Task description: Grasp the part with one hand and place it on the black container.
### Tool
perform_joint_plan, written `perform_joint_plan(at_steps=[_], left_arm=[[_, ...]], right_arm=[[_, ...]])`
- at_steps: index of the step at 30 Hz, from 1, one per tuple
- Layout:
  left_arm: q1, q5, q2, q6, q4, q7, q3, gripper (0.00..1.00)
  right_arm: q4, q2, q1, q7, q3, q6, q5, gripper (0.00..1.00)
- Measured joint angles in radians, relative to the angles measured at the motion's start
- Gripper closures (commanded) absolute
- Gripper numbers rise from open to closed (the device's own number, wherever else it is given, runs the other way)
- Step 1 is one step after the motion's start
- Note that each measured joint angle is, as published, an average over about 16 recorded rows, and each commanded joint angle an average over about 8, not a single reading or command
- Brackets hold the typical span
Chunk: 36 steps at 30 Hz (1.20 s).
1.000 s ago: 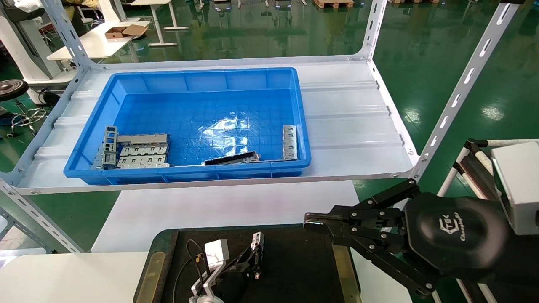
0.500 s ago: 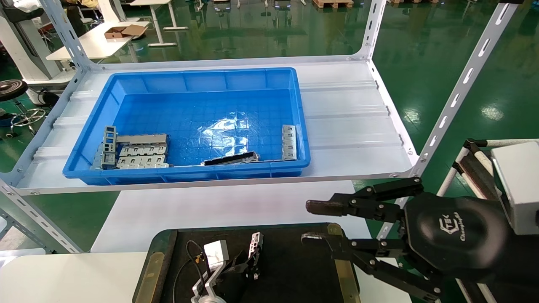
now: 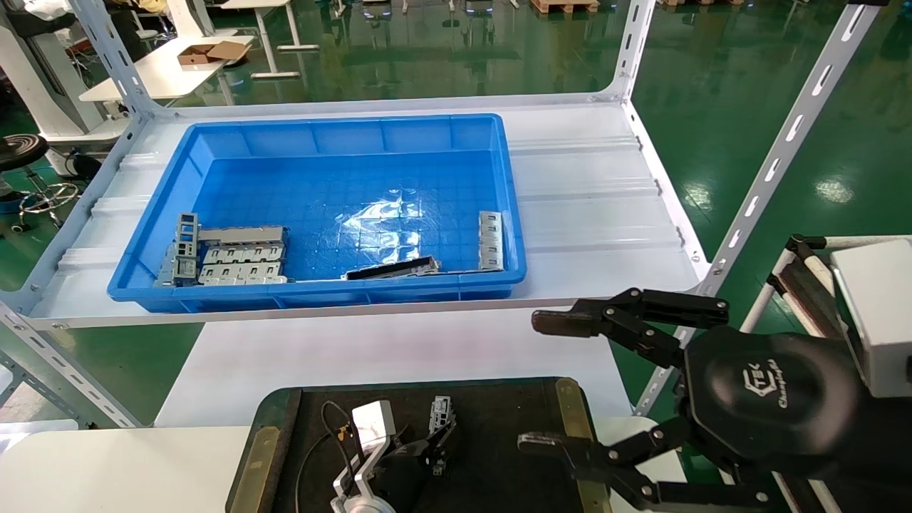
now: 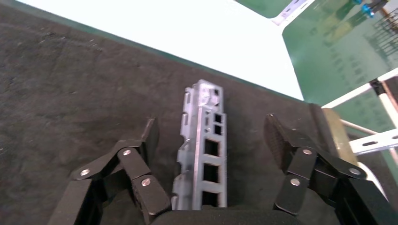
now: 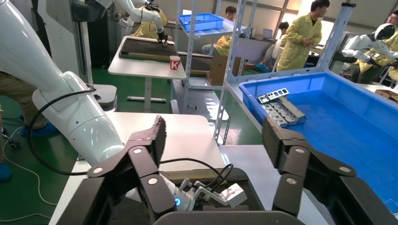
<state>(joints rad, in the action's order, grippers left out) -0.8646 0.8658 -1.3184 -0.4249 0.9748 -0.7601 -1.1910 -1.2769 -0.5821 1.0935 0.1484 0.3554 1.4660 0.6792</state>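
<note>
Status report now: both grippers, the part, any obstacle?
Left gripper jaws open, low over black container. Part lies between them on the container, ungripped. Right gripper jaws open wide at container's right edge. No obstacle seen.

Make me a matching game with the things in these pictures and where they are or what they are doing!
Things:
1. part
2. left pincer
3. right pincer
4. blue bin

Places or states:
A. on the white shelf, with grey plates inside
B. lying on the black container
C. wide open, off to the robot's right of the black container
D. open, one finger on each side of the part

Pairs: 1-B, 2-D, 3-C, 4-A
</note>
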Motion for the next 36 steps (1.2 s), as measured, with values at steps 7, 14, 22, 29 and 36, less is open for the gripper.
perform_joint_plan(at_steps=[7, 14, 22, 29, 36], left_arm=[[0.017, 0.014, 0.076, 0.018, 0.111, -0.016, 0.003, 0.00], [0.047, 0.056, 0.202, 0.080, 0.259, -0.051, 0.027, 0.00], [0.078, 0.149, 0.348, 0.230, 0.368, -0.097, 0.094, 0.00], [0.107, 0.220, 0.448, 0.422, 0.388, -0.093, 0.201, 0.00], [0.155, 0.215, 0.524, 0.619, 0.387, 0.008, 0.346, 0.00]], right_arm=[[0.000, 0.000, 0.000, 0.000, 0.000, 0.000, 0.000, 0.00], [0.000, 0.000, 0.000, 0.000, 0.000, 0.000, 0.000, 0.00], [0.000, 0.000, 0.000, 0.000, 0.000, 0.000, 0.000, 0.00], [0.000, 0.000, 0.000, 0.000, 0.000, 0.000, 0.000, 0.00], [0.000, 0.000, 0.000, 0.000, 0.001, 0.000, 0.000, 0.00]])
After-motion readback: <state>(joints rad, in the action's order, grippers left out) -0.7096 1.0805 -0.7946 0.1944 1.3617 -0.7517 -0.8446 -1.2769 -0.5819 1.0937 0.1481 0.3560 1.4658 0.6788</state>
